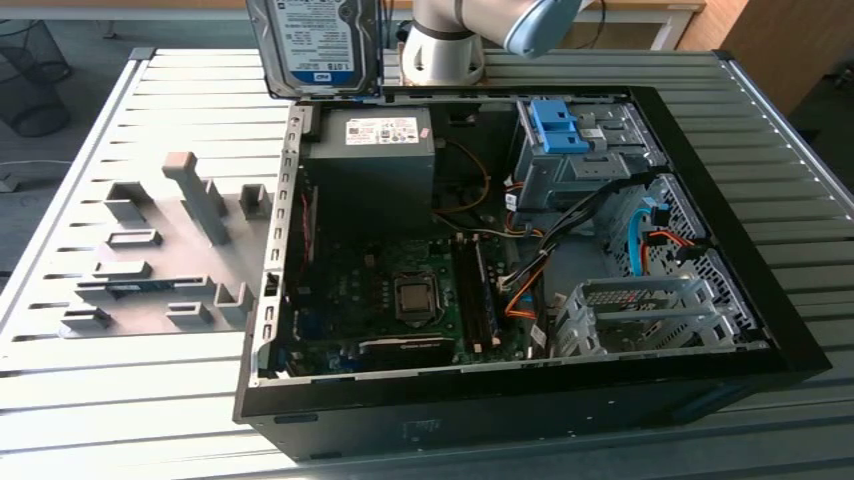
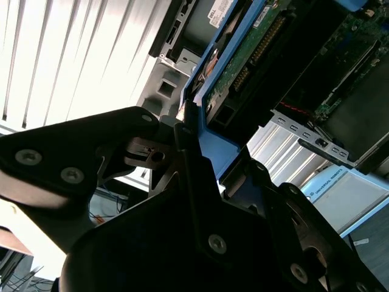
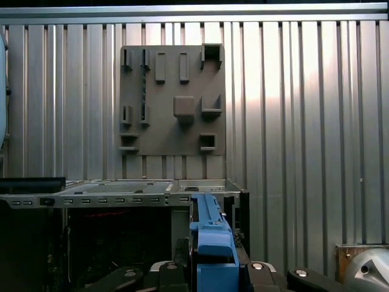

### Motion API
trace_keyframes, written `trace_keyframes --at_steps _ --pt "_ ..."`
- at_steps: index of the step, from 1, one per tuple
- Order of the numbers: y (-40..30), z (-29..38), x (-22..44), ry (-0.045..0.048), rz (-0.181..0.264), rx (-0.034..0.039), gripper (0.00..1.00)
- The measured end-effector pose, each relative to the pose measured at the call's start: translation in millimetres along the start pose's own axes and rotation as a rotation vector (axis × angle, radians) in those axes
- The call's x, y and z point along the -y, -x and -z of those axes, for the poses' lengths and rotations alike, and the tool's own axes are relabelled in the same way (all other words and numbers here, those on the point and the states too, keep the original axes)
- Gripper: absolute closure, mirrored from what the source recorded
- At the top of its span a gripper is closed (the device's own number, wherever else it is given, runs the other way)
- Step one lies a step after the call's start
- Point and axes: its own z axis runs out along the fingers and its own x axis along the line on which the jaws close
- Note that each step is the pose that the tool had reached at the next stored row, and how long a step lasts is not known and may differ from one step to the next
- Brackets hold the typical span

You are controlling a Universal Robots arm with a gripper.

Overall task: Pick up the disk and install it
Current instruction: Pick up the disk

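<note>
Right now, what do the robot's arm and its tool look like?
The arm is a thick, round, silvery-grey tube with a light blue cap on its joint. The tool is black and chunky, made of flat, angular pieces joined together, with small shiny silver screws dotted on them.

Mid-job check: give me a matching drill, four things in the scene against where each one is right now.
1 disk
2 grey box
3 blue latch
4 grey board

A on the table, exterior view's left of the case
B clamped in the gripper
C in the case, on a metal cage
D in the case, white sticker on top

Pairs: 1-B, 2-D, 3-C, 4-A
</note>
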Motion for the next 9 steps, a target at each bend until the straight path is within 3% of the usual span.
trace_keyframes --at_steps 1,9 --pt "0.1 0.0 3.7 0.0000 0.000 0.0000 0.64" --pt "0.4 0.2 11.3 0.0000 0.000 0.0000 0.64"
